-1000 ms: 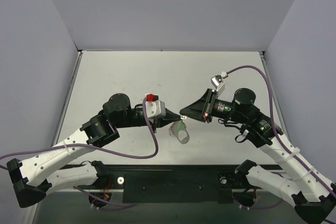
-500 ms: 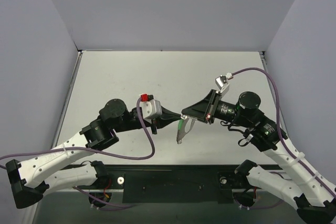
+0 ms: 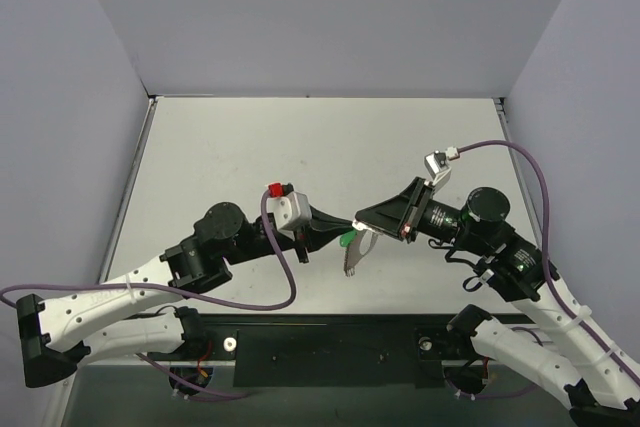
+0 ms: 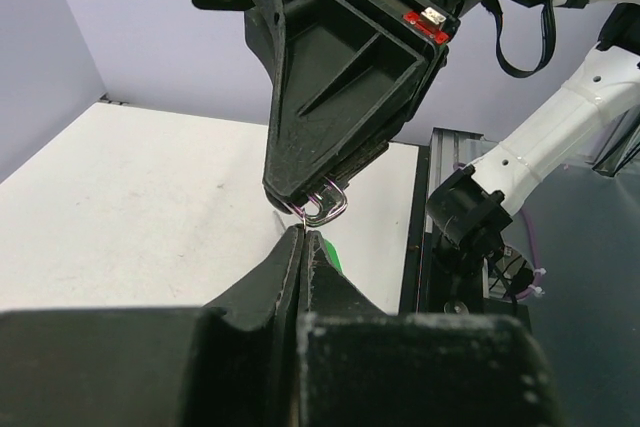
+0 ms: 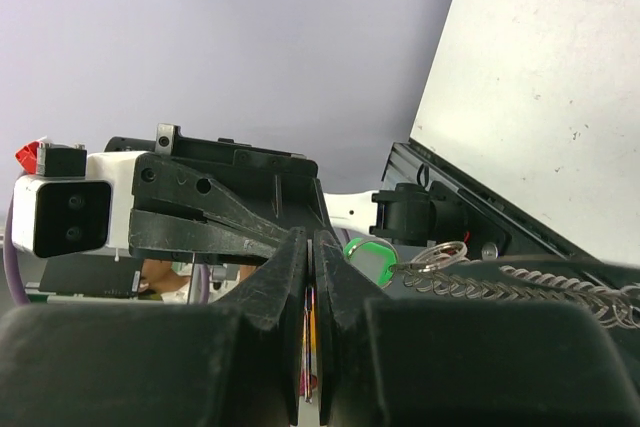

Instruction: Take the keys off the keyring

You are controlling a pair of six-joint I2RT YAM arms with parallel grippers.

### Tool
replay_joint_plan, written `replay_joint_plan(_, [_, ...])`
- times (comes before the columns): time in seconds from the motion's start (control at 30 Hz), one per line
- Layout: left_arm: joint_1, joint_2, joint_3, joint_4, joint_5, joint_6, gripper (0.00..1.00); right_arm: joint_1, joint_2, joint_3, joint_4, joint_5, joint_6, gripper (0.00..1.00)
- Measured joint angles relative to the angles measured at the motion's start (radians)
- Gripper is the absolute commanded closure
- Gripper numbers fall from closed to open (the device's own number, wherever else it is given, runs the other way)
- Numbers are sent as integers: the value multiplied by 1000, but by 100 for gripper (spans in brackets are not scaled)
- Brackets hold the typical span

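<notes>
Left fingers (image 4: 285, 277): pressed together, tips on the keyring (image 4: 325, 210).
Keyring: midair over the table, chain (image 5: 540, 287) attached.
Right fingers (image 4: 320, 147): closed on the keyring.
Risk: opposed pulling could slip the thin wire, and the bunch would drop.

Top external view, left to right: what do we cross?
Left arm's elbow joint → left wrist camera → left tool → right tool → right wrist camera → right arm's motor. Keyring left out: it hangs where the tools meet.
</notes>
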Motion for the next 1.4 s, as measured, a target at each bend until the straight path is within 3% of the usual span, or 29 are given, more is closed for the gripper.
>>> replay_joint_plan(0.73, [-17, 18, -32, 41, -74, -25, 100, -2, -42, -114, 59, 76, 19, 100])
replay_joint_plan(1.1, [-18, -11, -33, 136, -80, -20, 100, -17, -2, -171, -33, 87, -21, 100])
replay_joint_plan(1.13, [-18, -11, -33, 135, -85, -19, 98, -17, -2, -176, -32, 87, -25, 100])
replay_joint_plan(1.23, [-18, -11, -33, 106, -105, -16, 64, -17, 0, -192, -31, 87, -31, 100])
replay_joint_plan(1.3, [-18, -12, -35, 80, -108, -13, 50, -17, 7, -196, -33, 86, -33, 100])
replay_joint_plan(1.4, [-18, -34, -80, 67, -108, -20, 45, -17, 16, -196, -33, 84, -40, 100])
